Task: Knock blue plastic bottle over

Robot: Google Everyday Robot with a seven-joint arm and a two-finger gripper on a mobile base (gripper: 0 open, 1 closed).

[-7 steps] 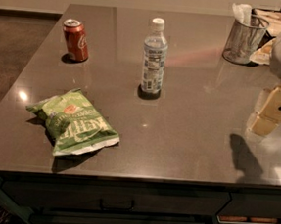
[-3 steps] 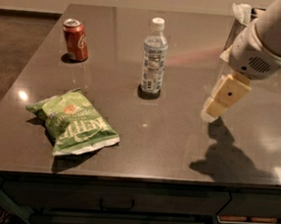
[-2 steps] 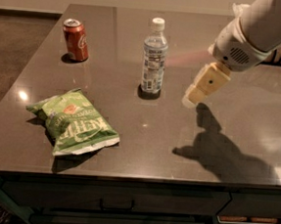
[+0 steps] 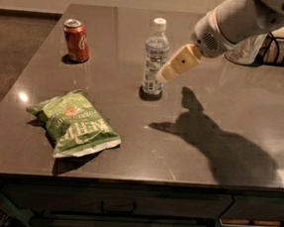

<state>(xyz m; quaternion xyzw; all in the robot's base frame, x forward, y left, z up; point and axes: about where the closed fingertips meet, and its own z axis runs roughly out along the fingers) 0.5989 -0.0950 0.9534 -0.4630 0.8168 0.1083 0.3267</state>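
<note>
Bluish plastic bottle (image 4: 154, 57) stands upright mid-table (image 4: 114, 33). The cream hand (image 4: 164, 75) slants in from 2 o'clock, tip at the bottle's 3 o'clock side; open or closed, I cannot tell. Red soda can (image 4: 77, 40) at 10 o'clock, green chip bag (image 4: 74, 124) at 8.

Single cam, high, angled down on table (image 4: 113, 48); end effector (image 4: 161, 77) upper centre.

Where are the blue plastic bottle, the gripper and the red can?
blue plastic bottle (image 4: 154, 52): camera view, on its label.
gripper (image 4: 162, 76): camera view, its tip by the bottle.
red can (image 4: 76, 42): camera view, its side.
</note>
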